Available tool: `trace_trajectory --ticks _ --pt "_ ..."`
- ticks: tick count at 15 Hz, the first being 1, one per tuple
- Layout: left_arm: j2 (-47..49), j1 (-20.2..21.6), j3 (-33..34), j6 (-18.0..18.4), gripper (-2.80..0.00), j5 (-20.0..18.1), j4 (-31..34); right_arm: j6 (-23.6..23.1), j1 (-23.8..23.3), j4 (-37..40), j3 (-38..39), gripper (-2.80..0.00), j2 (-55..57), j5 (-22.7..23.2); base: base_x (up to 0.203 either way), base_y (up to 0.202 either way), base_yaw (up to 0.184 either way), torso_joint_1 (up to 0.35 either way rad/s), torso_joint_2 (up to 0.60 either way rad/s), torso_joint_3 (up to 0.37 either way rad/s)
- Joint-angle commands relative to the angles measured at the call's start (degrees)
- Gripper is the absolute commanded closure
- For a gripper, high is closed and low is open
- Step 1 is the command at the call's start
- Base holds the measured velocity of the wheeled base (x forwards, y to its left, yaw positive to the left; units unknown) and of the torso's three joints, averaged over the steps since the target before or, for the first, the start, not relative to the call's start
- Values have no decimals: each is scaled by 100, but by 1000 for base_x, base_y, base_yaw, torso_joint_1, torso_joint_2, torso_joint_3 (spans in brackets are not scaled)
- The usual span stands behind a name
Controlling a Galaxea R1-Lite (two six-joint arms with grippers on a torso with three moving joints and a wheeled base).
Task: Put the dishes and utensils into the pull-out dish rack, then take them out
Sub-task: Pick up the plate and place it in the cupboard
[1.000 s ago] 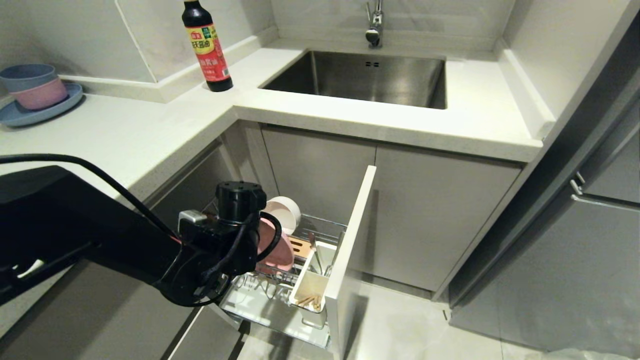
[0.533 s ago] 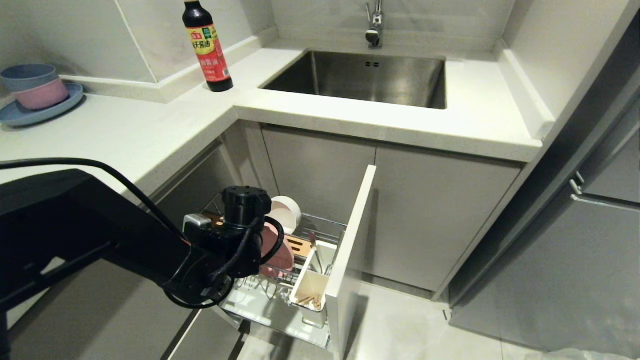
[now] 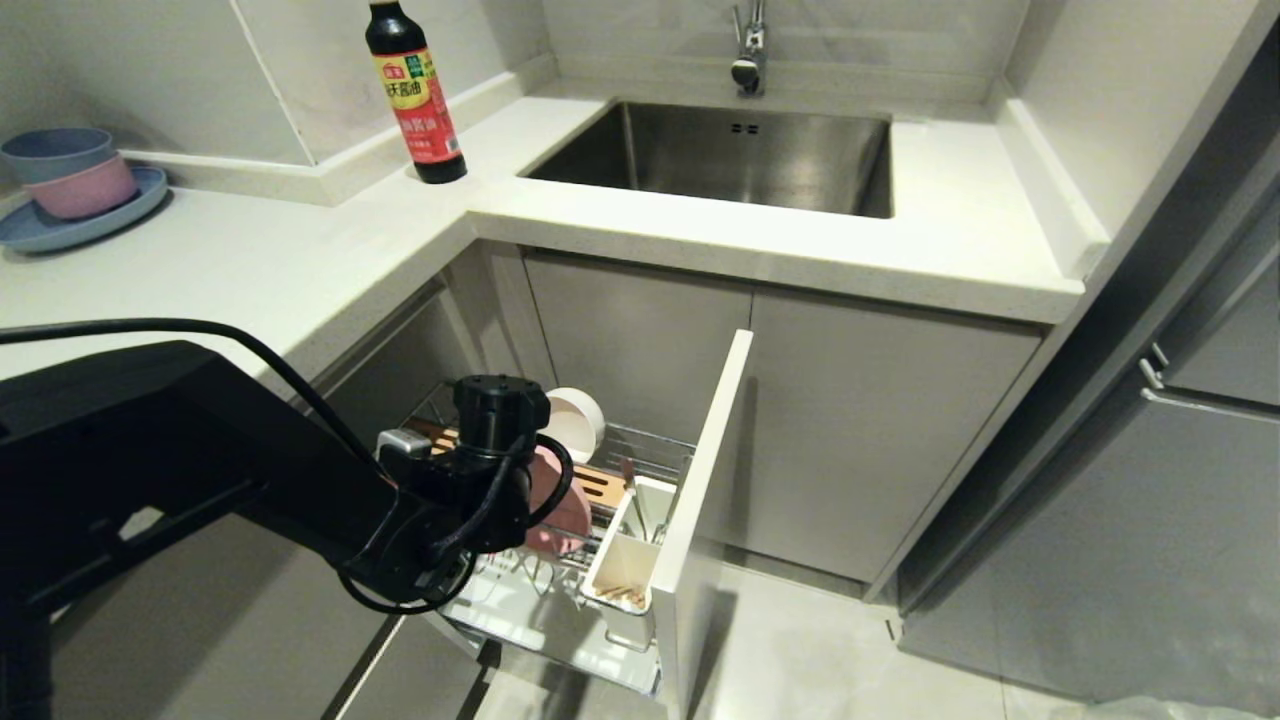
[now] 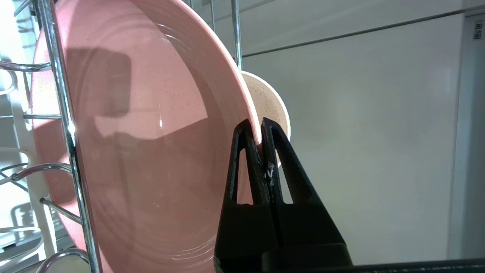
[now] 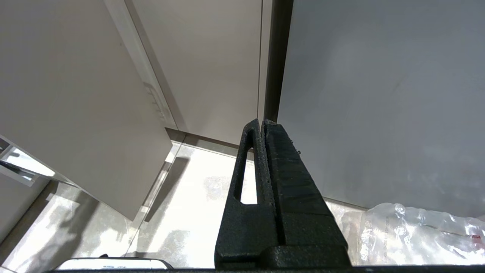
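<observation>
My left gripper (image 4: pixel 261 127) is clamped on the plate (image 4: pixel 151 151) rim, plate upright in the rack (image 3: pixel 640 450), bowl (image 3: pixel 575 420) just behind. Loading or unloading: unclear. Right gripper (image 5: pixel 262 125) shut, idle.

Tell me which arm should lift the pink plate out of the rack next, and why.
Left. The left hand is already pinched shut on the pink plate's rim, with the plate standing in the rack. The right hand is shut, holds nothing, and faces cabinets and floor.

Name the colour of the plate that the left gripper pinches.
Pale pink plate; clearest in the left wrist view.
</observation>
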Motion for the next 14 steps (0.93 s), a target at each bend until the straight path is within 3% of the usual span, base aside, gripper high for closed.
trace_trajectory --ticks 1,8,9,10,14 --pt "40 2 -19 -48 0 28 -34 0 2 -2 -1 0 -5 4 0 0 0 0 0 0" --pt "-56 -7 23 -48 0 37 -16 0 2 2 -1 0 2 5 0 0 0 0 0 0" --pt "-65 -7 32 -41 -50 44 -9 0 2 -2 3 0 -4 3 0 0 0 0 0 0" --pt "-80 -7 35 -39 -280 55 -8 0 2 -2 -1 0 2 5 0 0 0 0 0 0" --pt "-215 -15 96 -22 -280 63 1 0 2 -3 0 0 2 0 0 0 0 0 0 0"
